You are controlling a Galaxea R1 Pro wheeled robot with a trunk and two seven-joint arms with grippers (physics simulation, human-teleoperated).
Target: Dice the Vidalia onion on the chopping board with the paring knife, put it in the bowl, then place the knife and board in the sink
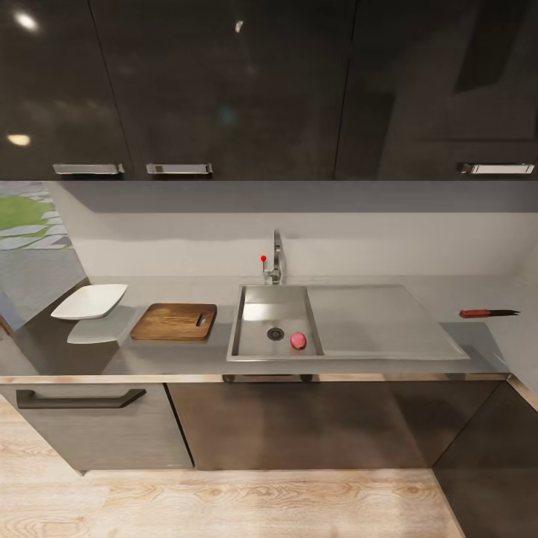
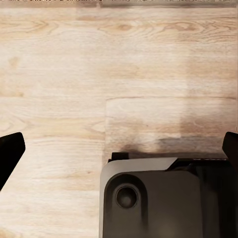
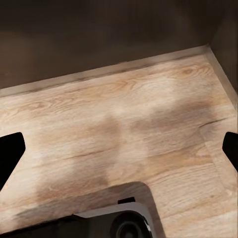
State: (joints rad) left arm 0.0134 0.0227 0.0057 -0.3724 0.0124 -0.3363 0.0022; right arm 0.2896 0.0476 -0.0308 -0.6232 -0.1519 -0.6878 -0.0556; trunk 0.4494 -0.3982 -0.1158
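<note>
The Vidalia onion [image 1: 298, 341] sits low in the sink [image 1: 388, 321], just beside the round drain, which is where a small ball would roll to rest. Left of the basin on the counter [image 1: 187, 357] lies the chopping board [image 1: 175, 321], flat and close enough that the onion needs only a short lift across. Further left sits the bowl [image 1: 90, 300], near the board — handy for tipping the dice in. The paring knife [image 1: 487, 313] lies well apart at the far right, past the drainboard.

Both arms hang low over the wooden floor [image 2: 74, 74]. The left claw [image 2: 119, 148] is spread wide with nothing between its fingers, and the right claw [image 3: 119, 151] likewise — I'd say work hasn't begun
</note>
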